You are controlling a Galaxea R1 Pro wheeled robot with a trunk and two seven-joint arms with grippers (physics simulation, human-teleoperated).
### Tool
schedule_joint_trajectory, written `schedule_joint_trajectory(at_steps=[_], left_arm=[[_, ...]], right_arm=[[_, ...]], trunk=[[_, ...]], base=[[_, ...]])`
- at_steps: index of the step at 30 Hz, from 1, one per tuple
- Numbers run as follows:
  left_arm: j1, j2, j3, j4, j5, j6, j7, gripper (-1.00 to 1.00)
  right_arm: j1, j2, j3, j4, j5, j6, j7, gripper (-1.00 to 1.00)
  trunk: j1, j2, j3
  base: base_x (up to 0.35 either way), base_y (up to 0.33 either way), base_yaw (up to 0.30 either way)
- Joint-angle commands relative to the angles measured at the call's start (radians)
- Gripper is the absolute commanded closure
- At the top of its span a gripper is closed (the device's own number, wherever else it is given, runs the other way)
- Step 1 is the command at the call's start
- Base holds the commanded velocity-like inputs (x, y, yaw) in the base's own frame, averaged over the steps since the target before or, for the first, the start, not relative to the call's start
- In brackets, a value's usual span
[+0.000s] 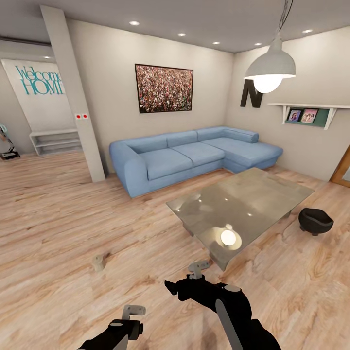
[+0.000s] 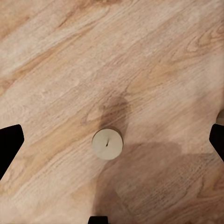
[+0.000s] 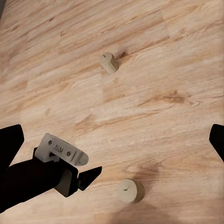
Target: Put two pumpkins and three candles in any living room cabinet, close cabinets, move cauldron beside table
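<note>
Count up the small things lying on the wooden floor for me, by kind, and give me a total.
Short pale beige cylinder candles: 2
Round black cauldron: 1
Total: 3

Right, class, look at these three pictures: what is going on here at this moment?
A two-armed robot stands in a living room with a blue sofa and a glass table. Its left pincer hangs open above a candle standing on the wooden floor. A second candle stands upright further off. The right pincer is open and holds nothing. A black cauldron sits beside the table.
</note>
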State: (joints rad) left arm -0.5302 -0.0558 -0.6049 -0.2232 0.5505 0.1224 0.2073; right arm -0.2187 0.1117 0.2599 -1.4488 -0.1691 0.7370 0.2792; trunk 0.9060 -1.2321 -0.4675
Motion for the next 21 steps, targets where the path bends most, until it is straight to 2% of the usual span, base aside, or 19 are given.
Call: schedule_joint_trajectory(at_steps=[1,21], left_arm=[[-0.001,0.001,-0.008,-0.002,0.007,0.005,0.007,-1.0],[-0.001,0.001,-0.012,-0.002,0.003,0.003,0.006,-1.0]], right_arm=[[-0.001,0.0,-0.001,-0.001,-0.004,0.005,0.0,-1.0],[-0.001,0.0,-0.001,-0.001,-0.005,0.005,0.0,-1.0]], trunk=[[0.004,-0.008,-0.004],[0.081,-0.148,-0.067]], base=[[0.0,0.0,0.0],[0.0,0.0,0.0]])
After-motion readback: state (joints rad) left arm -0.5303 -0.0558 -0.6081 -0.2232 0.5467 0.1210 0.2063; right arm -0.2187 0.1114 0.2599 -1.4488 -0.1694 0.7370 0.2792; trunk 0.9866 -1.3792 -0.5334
